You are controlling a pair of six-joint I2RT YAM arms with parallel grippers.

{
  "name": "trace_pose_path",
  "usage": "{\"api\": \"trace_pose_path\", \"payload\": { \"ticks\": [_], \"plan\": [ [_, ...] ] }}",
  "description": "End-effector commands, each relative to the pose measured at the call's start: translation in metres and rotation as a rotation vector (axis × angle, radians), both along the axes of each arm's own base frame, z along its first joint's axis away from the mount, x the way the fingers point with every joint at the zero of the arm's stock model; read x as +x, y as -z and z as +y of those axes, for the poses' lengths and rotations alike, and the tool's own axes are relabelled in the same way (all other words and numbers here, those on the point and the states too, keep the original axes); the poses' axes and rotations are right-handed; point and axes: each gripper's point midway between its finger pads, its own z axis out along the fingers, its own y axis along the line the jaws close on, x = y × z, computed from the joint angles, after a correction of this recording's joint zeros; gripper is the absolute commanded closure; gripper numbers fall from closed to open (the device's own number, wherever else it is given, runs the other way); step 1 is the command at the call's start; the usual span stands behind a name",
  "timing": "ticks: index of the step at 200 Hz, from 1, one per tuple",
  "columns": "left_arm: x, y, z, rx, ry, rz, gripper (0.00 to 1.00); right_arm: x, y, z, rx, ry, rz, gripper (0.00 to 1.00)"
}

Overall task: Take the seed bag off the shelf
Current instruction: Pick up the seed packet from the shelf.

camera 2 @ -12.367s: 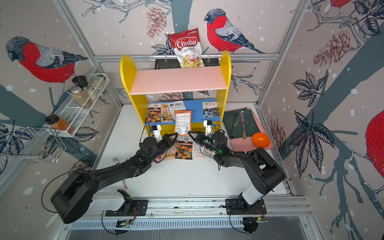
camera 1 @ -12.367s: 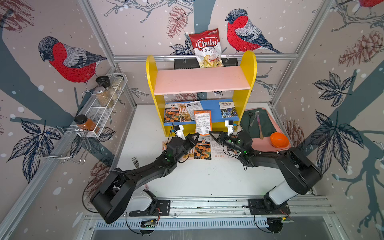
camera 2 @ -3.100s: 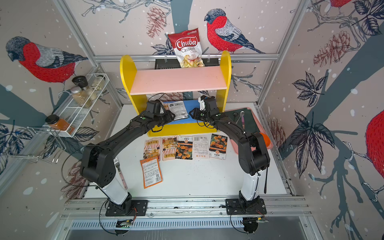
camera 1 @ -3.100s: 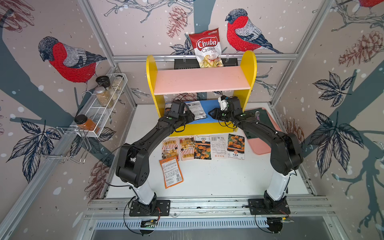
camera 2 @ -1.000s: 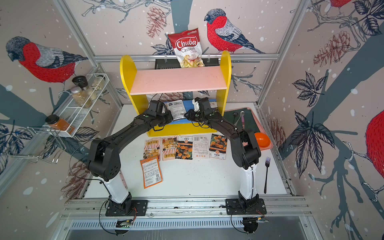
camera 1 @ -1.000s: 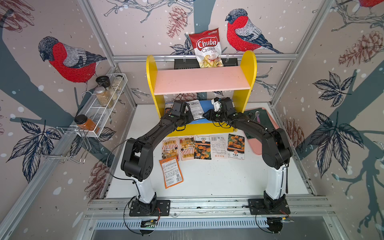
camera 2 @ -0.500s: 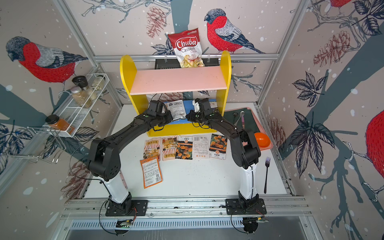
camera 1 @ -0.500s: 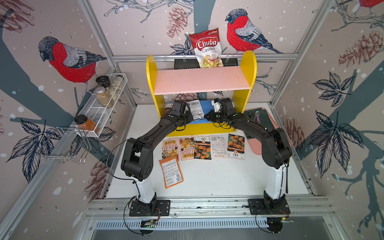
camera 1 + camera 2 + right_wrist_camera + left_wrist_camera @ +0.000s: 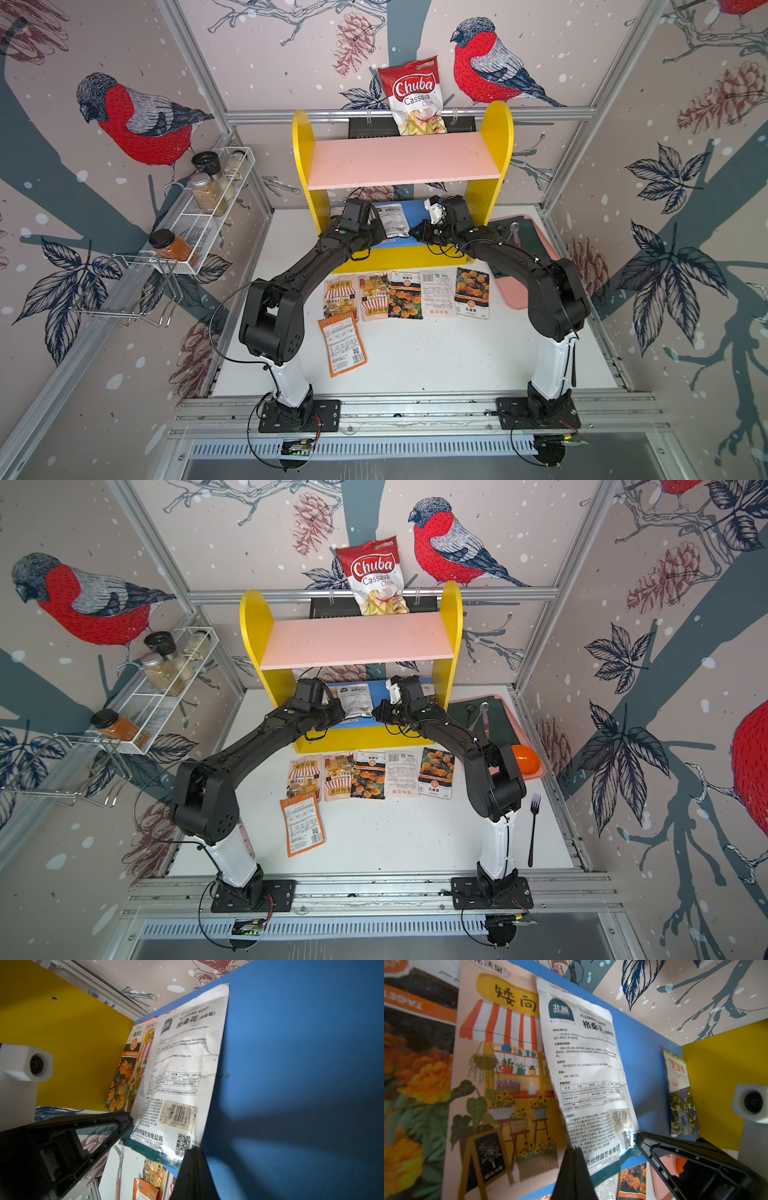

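Note:
The shelf [image 9: 303,166] stands at the back with yellow sides, a pink upper board [image 9: 403,162] and a blue lower board [image 9: 291,1064]. A white seed bag [image 9: 392,220] [image 9: 587,1076] [image 9: 182,1076] with black print and a teal bottom strip lies on the blue board, partly over a pink awning-print bag [image 9: 500,1076]. My left gripper [image 9: 574,1152] [image 9: 383,233] is shut on one bottom corner of the white bag. My right gripper [image 9: 191,1152] [image 9: 415,230] is shut on its other bottom corner, beside the QR code. Both arms reach under the pink board.
More packets lie on the blue board: a marigold one [image 9: 415,1076] and a flowered one [image 9: 679,1095] by the yellow side. A row of seed packets [image 9: 405,291] and an orange packet [image 9: 343,345] lie on the table. A pink tray [image 9: 536,771], an orange ball [image 9: 524,759], a fork [image 9: 532,829], a wire spice rack [image 9: 208,208] and a chips bag [image 9: 415,95] surround them.
The right gripper's jaws have closed on the bag's corner. Both arms have stayed almost where they were at the lower board, and the left grip is unchanged.

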Motion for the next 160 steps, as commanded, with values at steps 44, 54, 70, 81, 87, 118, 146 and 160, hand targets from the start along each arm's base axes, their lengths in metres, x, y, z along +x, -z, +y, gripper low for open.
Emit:
{"api": "trace_pose_path", "payload": {
  "ticks": [44, 54, 70, 81, 87, 118, 146, 160],
  "plan": [
    [0.0, -0.032, -0.012, -0.039, 0.053, -0.088, 1.0, -0.007, -0.033, -0.004, 0.062, -0.012, -0.062, 1.0],
    [-0.002, -0.034, -0.013, -0.039, 0.055, -0.093, 1.0, -0.009, -0.035, -0.006, 0.064, -0.01, -0.066, 1.0],
    [-0.006, -0.038, -0.013, -0.039, 0.055, -0.103, 1.0, -0.014, -0.039, -0.008, 0.071, -0.011, -0.075, 1.0],
    [-0.008, -0.042, -0.014, -0.034, 0.056, -0.116, 1.0, -0.017, -0.041, -0.01, 0.076, -0.012, -0.082, 1.0],
    [-0.01, -0.044, -0.015, -0.033, 0.058, -0.121, 1.0, -0.019, -0.043, -0.011, 0.079, -0.009, -0.087, 1.0],
    [-0.018, -0.053, -0.02, -0.031, 0.072, -0.142, 1.0, -0.029, -0.052, -0.016, 0.087, -0.009, -0.107, 1.0],
    [-0.027, -0.061, -0.023, -0.024, 0.077, -0.168, 1.0, -0.038, -0.061, -0.021, 0.093, -0.006, -0.129, 1.0],
    [-0.032, -0.065, -0.025, -0.026, 0.081, -0.177, 1.0, -0.043, -0.066, -0.023, 0.096, -0.006, -0.14, 1.0]
  ]
}}
